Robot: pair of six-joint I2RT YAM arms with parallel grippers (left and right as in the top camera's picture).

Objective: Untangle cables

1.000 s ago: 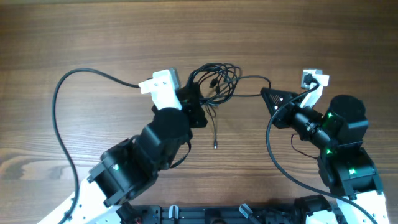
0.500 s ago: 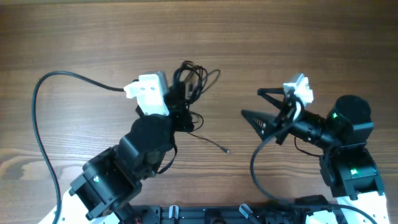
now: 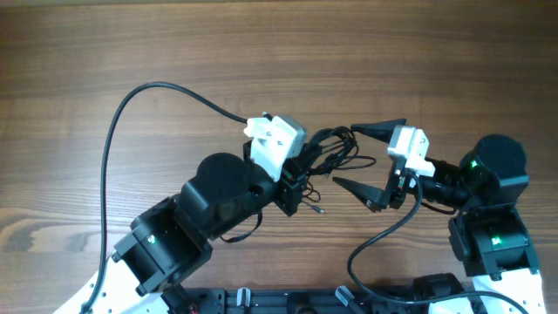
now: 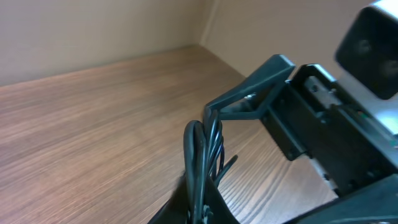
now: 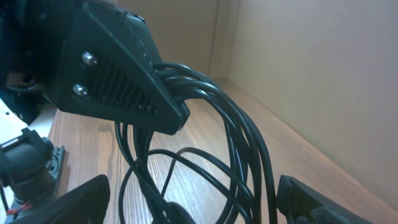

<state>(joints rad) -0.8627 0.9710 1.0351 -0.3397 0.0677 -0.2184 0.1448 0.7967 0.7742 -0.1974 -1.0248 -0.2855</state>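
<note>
The cables (image 3: pixel 336 148) are a bundle of thin black loops in the middle of the table. My left gripper (image 3: pixel 301 170) is shut on the bundle's left side, lifting the loops; a loose end with a small plug (image 3: pixel 318 208) hangs below. In the left wrist view the cables (image 4: pixel 202 149) rise straight from my shut left gripper (image 4: pixel 202 214). My right gripper (image 3: pixel 364 159) is open just right of the bundle, its jaws wide apart. In the right wrist view the cables (image 5: pixel 245 143) hang between the spread fingers of my right gripper (image 5: pixel 199 205), which touch nothing.
A thick black wire (image 3: pixel 131 105) arcs from the left arm's white camera unit (image 3: pixel 275 139) over the left half of the wooden table (image 3: pixel 261 44). The right arm's camera unit (image 3: pixel 410 148) sits close to the bundle.
My right gripper has opened and swung left up to the bundle. My left gripper pulled the bundle left, then carried it back right towards the right gripper.
</note>
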